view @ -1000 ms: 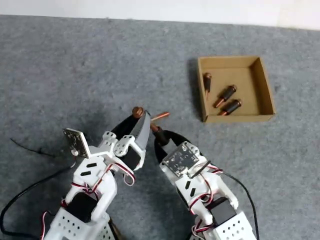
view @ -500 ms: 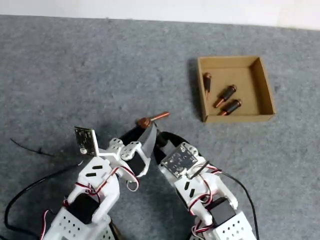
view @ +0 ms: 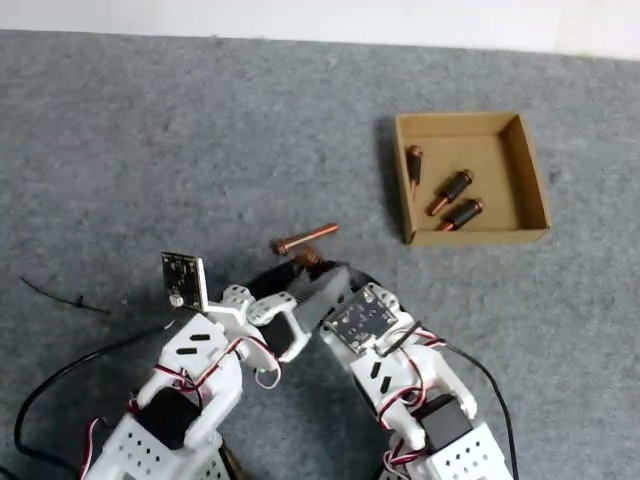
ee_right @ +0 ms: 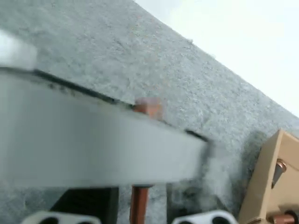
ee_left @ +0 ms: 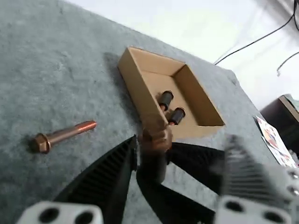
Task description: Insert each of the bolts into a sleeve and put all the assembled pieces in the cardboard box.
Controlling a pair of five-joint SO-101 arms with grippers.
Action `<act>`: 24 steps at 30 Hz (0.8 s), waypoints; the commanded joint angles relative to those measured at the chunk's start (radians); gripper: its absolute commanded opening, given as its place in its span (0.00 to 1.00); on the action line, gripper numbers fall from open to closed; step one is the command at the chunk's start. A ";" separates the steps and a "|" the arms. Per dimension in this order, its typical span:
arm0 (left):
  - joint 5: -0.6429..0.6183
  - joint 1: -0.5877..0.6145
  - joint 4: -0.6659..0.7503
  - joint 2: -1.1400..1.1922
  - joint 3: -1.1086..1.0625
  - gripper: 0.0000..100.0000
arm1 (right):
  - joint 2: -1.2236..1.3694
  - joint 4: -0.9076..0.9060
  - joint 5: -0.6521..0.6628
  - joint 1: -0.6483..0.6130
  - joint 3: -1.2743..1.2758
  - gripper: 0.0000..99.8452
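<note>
Cardboard box (view: 405, 180) holding three done pieces (view: 452, 187), well beyond jaws. Right gripper (ee_right: 138, 212) pinching dark sleeve (ee_left: 154, 151) upright. Left gripper (ee_left: 182, 144) spreading wide around it, gripping nothing. Loose bolt (view: 305, 238) lying on mat (view: 150, 150) just past jaws, waiting for sleeve. Task looking mostly done.

In the high view the grey table (view: 150, 130) is lit evenly and fairly brightly. A dark shadow is thrown to the left of the cardboard box (view: 492, 150), so the light is taken to come from the right of the frame. Deeper shade is gathered just below the frame's centre. In the left wrist view the upper right is washed out to near white, and a grey finger (ee_left: 243, 172) at lower right is smeared. In the right wrist view a broad grey band (ee_right: 93, 144) across the middle is heavily blurred, and the upper right corner is blown out to white.
</note>
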State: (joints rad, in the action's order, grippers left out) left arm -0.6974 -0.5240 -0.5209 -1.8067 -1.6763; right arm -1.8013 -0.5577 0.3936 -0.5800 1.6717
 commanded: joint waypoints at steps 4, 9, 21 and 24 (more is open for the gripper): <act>-0.034 0.102 0.009 -0.005 -0.010 0.31 | -0.002 0.033 0.005 0.012 0.104 0.01; -0.170 0.314 0.140 -0.005 -0.012 0.31 | -0.002 0.036 0.003 0.042 0.104 0.01; -0.244 0.432 0.189 -0.005 -0.012 0.23 | -0.002 0.076 -0.005 0.177 0.105 0.01; -0.204 0.433 0.189 -0.005 -0.015 0.11 | -0.002 0.090 -0.075 0.223 0.105 0.01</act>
State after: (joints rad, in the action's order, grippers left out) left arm -0.9352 -0.1005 -0.3552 -1.8067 -1.6763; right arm -1.8013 -0.5163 0.3690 -0.4051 1.6717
